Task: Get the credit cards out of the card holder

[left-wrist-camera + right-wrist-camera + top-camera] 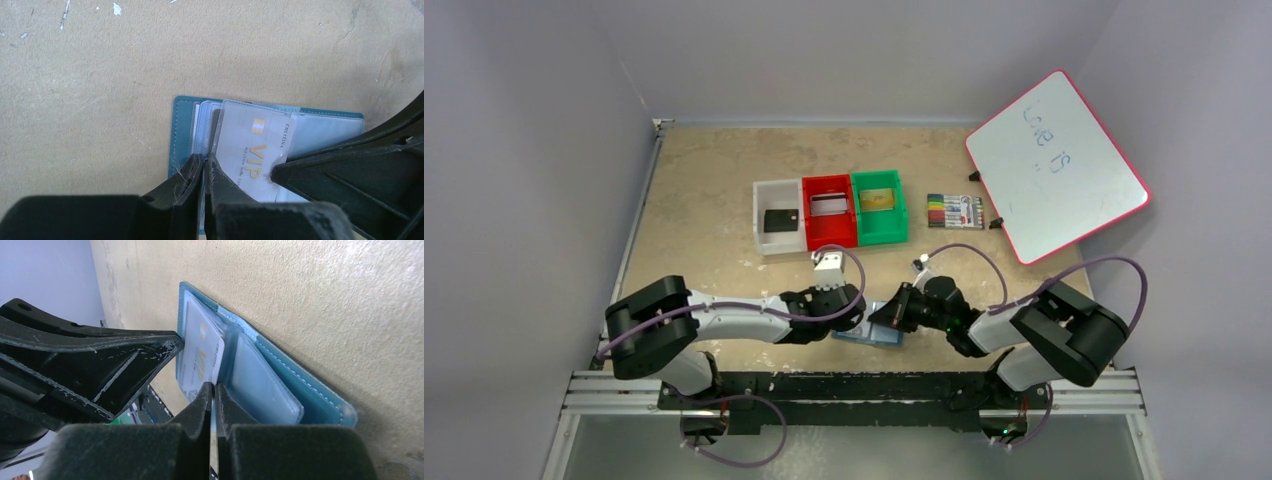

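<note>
Plastic this thin looks stiff, light and slick, so the VIP card, sleeved in the open card holder on the desk, wants pinching at its bare edge; left claw is clenched on that holder's pocket leaf, right claw clenched at the card's corner.

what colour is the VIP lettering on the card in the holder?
Gold, on a pale silver-grey card; clearest in the left wrist view.

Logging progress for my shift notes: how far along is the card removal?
Done: three credit cards sit in the white, red and green bins. In hand: left fingers pinch the open card holder's sleeve, right fingers pinch the VIP card's edge. Left: that card is not yet out; other pockets unclear.
</note>
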